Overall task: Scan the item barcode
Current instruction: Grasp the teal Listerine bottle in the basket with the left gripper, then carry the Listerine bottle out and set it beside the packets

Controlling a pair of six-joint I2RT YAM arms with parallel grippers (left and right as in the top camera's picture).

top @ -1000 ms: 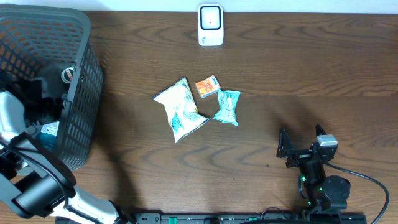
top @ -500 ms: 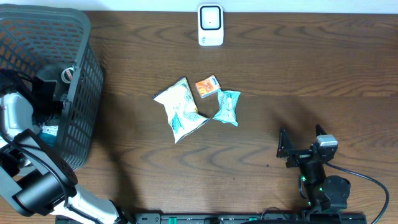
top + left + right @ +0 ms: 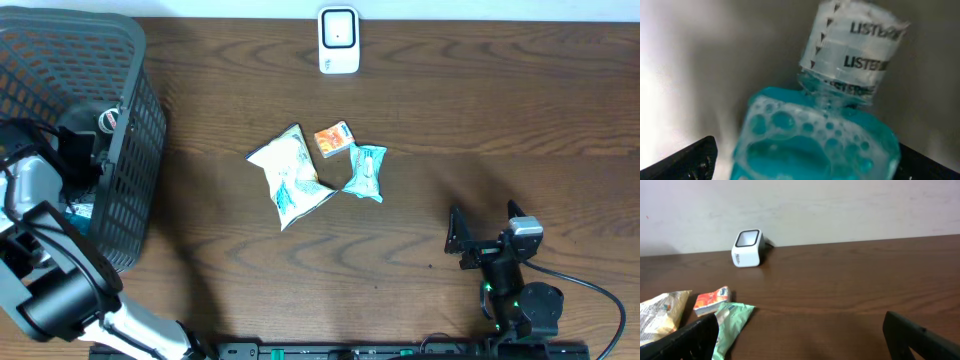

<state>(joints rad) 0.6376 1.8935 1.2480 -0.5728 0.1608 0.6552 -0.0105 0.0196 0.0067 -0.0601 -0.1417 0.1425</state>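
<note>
Item: the mouthwash bottle (image 3: 815,145) sits inside the basket (image 3: 130,120), between the jaws of the left gripper (image 3: 807,167), which gapes wide and grasps nothing.
Slip risk: the smooth, liquid-heavy body may squirt out on closing.
Snag risk: the basket wall may catch the lift.
Right gripper (image 3: 810,337): released, idle, with the scanner (image 3: 339,41) well apart.
</note>
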